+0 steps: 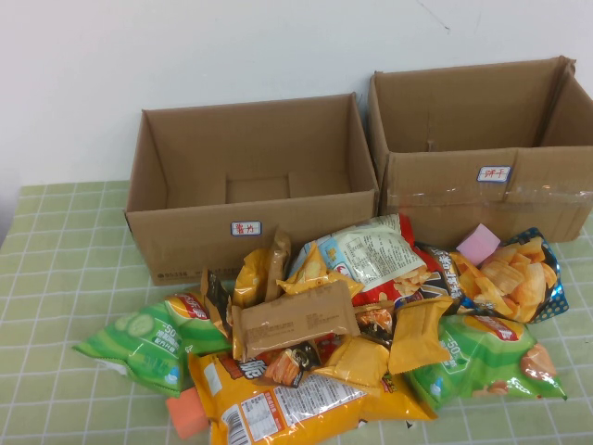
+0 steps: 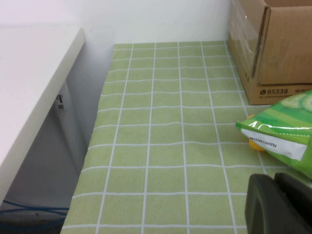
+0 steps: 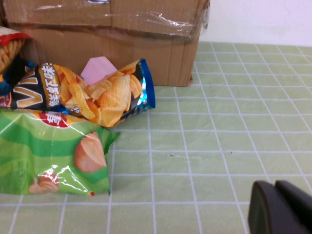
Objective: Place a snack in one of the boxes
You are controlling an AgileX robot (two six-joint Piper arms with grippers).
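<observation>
My table wears a pale green cloth (image 1: 56,278) crossed by white grid lines, and it runs up to a plain white wall (image 1: 185,46); off its left edge, in my left wrist view, a white counter (image 2: 29,73) stands apart from it with blue cable on the floor beneath. Two open cardboard boxes sit side by side at the back: the lower box (image 1: 250,190) with a small white label written in red on the left, and the taller box (image 1: 482,148) with a blue-written label and clear tape on the right. In front of them lies a heap of snacks. The green Lay's cucumber bag (image 1: 148,338) lies flat at the heap's left edge, near the lower box's front wall. Around it I see a big yellow chip bag (image 1: 278,403), a flat brown packet (image 1: 295,320) on top of the pile, a white bag (image 1: 371,250) leaning by the gap between the boxes, a blue-edged chip bag (image 1: 514,273) with a pink block (image 1: 478,244) on it, and another green bag (image 1: 486,362) at the right. My left gripper (image 2: 278,204) hangs low just beside the cucumber bag's end, my right gripper (image 3: 280,207) over bare cloth near the other green bag; both pincers are shut.
</observation>
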